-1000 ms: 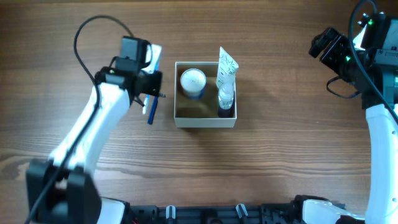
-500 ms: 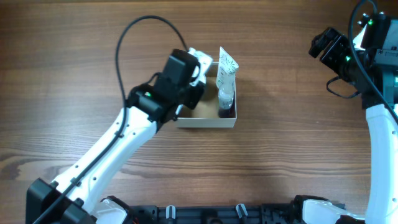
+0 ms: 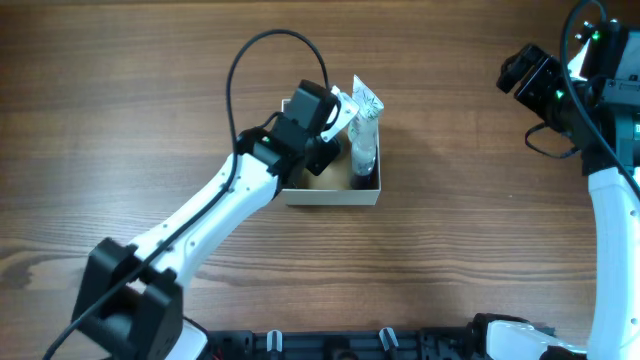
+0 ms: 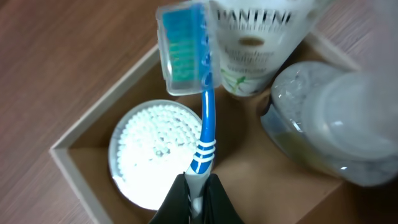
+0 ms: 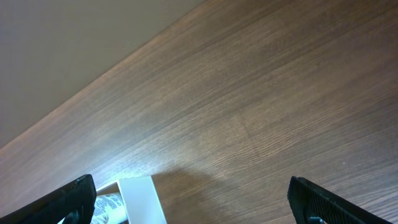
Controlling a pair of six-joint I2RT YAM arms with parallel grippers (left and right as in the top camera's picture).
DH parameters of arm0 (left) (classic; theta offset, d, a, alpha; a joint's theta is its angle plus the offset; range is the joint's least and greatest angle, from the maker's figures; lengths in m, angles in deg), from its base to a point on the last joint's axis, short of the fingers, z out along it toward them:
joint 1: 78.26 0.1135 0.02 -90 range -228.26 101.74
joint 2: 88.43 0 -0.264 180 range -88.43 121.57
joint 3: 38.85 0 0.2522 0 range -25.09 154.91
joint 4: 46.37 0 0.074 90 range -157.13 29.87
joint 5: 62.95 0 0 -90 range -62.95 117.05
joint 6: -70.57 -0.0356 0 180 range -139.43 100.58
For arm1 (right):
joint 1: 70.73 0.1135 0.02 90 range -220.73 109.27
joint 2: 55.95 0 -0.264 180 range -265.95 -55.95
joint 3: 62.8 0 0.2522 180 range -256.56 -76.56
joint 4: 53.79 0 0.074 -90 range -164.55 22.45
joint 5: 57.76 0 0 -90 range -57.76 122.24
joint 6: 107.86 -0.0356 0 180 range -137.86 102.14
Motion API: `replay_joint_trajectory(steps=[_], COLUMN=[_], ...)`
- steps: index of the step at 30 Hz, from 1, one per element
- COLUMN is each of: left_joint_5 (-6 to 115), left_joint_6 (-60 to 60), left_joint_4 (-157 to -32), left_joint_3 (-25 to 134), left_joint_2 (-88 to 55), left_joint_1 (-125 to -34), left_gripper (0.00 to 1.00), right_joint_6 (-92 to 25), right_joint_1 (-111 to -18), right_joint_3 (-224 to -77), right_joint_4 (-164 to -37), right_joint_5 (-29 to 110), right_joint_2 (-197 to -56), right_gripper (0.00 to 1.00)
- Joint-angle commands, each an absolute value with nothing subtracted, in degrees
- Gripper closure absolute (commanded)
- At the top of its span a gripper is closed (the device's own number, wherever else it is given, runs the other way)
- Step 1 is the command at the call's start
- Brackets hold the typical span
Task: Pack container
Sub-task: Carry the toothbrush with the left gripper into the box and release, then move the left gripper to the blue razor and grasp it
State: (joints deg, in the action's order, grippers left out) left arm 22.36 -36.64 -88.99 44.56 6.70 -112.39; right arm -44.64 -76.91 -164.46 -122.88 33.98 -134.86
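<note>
The container (image 3: 330,196) is a shallow white-walled box with a tan floor at the table's middle. In it are a white-lidded jar (image 4: 155,155), a Pantene tube (image 3: 364,108) and a clear bottle (image 3: 362,158). My left gripper (image 4: 198,198) is shut on the handle of a blue and white toothbrush (image 4: 205,130) with a clear cap over its head, and holds it over the container, above the jar. My right gripper (image 5: 193,202) is open and empty, far right and high above the table; only the container's corner (image 5: 140,199) shows below it.
The wooden table (image 3: 480,220) surrounds the container. The left arm (image 3: 200,230) reaches diagonally from the front left to the container. The right arm (image 3: 600,190) stands at the right edge.
My left gripper has carried the toothbrush from above the table left of the container to a spot over the container. The right arm has not moved.
</note>
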Motion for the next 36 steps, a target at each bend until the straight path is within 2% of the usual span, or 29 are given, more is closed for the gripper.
replay_joint_trajectory(steps=[1, 6, 8, 10, 14, 16, 18, 20, 23, 24, 26, 27, 28, 36], left_joint_5=[22.06, 23.68, 24.77, 25.51, 25.51, 25.45, 25.45, 25.45, 23.09, 21.23, 20.07, 20.11, 20.16, 34.34], left_joint_6=[-38.76, -38.76, -38.71, -38.52, -38.21, -37.01, -35.3, -33.69, -31.22, -28.33, -23.81, -20.46, -17.77, -14.61], left_joint_4=[-88.29, -87.79, -87.79, -87.92, -87.95, -87.99, -87.95, -88.05, -88.86, -89.1, -90.31, -91.55, -92.84, -103.27], left_joint_3=[45.04, 45.04, 45.04, 45.04, 45.04, 45.04, 45.06, 45.06, 45.06, 45.06, 45.06, 45.06, 45.06, 44.85], left_joint_2=[9.0, 9.81, 9.85, 9.85, 9.83, 9.72, 9.52, 8.98, 6.88, 6.05, 4.43, 3.38, 2.7, 4.08], left_joint_1=[-112.13, -112.11, -112.11, -112.13, -112.13, -112.11, -112.11, -112.11, -111.5, -110.86, -108.92, -106.93, -105.2, -88.31], left_gripper=[0.96, 0.95, 0.87, 0.73, 0.61, 0.51, 0.5, 0.55, 0.56, 0.53, 0.42, 0.27, 0.01, 0.01], right_joint_6=[-44.99, -44.99, -44.97, -44.97, -44.97, -44.97, -45.02, -44.99, -44.99, -44.99, -44.97, -44.99, -44.97, -44.99], right_joint_1=[-77.02, -77.02, -77.02, -77.02, -77.02, -77.02, -77.02, -77.02, -77.02, -77.02, -77.02, -77.02, -77.02, -77.02], right_joint_3=[-164.57, -164.57, -164.57, -164.57, -164.57, -164.57, -164.57, -164.57, -164.57, -164.57, -164.57, -164.57, -164.57, -164.57], right_joint_4=[-122.86, -122.86, -122.86, -122.86, -122.86, -122.88, -122.86, -122.86, -122.86, -122.86, -122.86, -122.86, -122.86, -122.86], right_joint_5=[34.87, 34.87, 34.87, 34.87, 34.87, 34.87, 34.87, 34.87, 34.87, 34.87, 34.87, 34.87, 34.87, 34.87], right_joint_2=[-135.35, -135.35, -135.35, -135.35, -135.35, -135.35, -135.35, -135.35, -135.35, -135.35, -135.35, -135.35, -135.35, -135.35], right_gripper=[0.0, 0.0, 0.0, 0.0, 0.0, 0.0, 0.0, 0.0, 0.0, 0.0, 0.0, 0.0, 0.0, 0.0])
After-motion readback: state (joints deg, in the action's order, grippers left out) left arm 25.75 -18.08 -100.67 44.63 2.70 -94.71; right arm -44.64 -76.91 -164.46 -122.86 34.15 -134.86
